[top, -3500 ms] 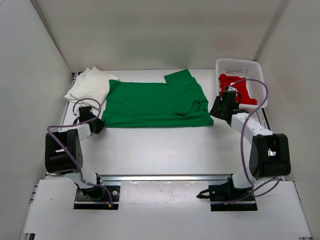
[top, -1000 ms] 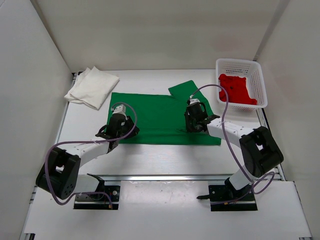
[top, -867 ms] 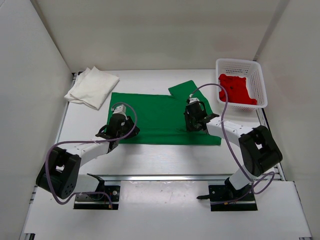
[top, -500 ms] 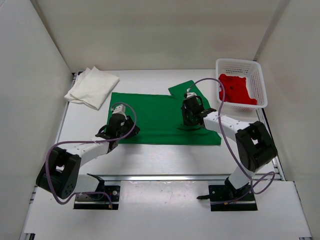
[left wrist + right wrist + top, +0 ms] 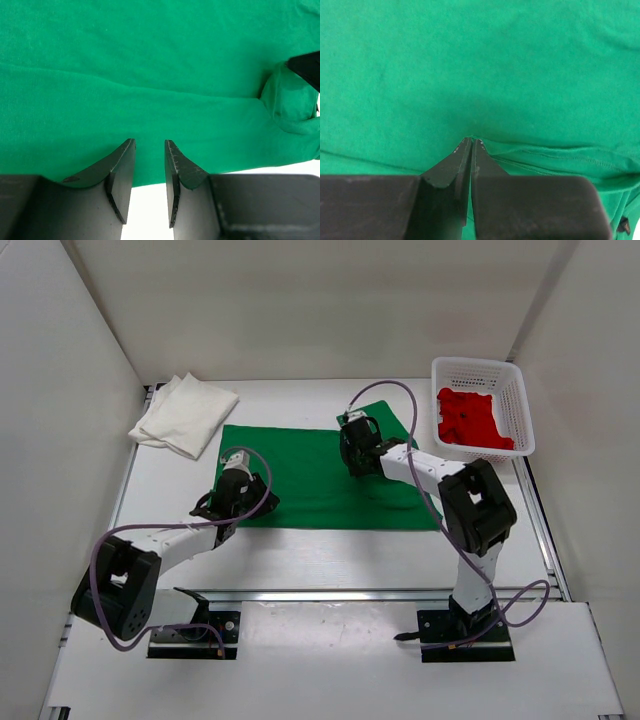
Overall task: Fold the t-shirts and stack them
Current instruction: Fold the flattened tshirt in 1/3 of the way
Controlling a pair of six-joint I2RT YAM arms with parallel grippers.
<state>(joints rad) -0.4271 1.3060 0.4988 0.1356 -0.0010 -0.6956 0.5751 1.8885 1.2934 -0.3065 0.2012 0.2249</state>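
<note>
The green t-shirt (image 5: 295,465) lies spread flat in the middle of the table. My right gripper (image 5: 354,454) is over its right half, shut on a pinch of the green t-shirt (image 5: 470,60) by a hemmed edge (image 5: 570,159). My left gripper (image 5: 238,492) stands open at the shirt's near left edge, where the green cloth (image 5: 150,60) and bare table show between its fingers. A bunched lump of cloth (image 5: 287,97) shows at the right of the left wrist view. The white t-shirt (image 5: 185,412) lies folded at the back left. The red t-shirt (image 5: 468,420) is crumpled in the basket.
A white lattice basket (image 5: 480,364) stands at the back right corner. White walls close in the table on the left, back and right. Bare table runs between the shirt's near edge and the arm bases.
My right gripper has shut and moved left and away across the green shirt, drawing cloth with it. The left arm has moved right and up, and its gripper has opened.
</note>
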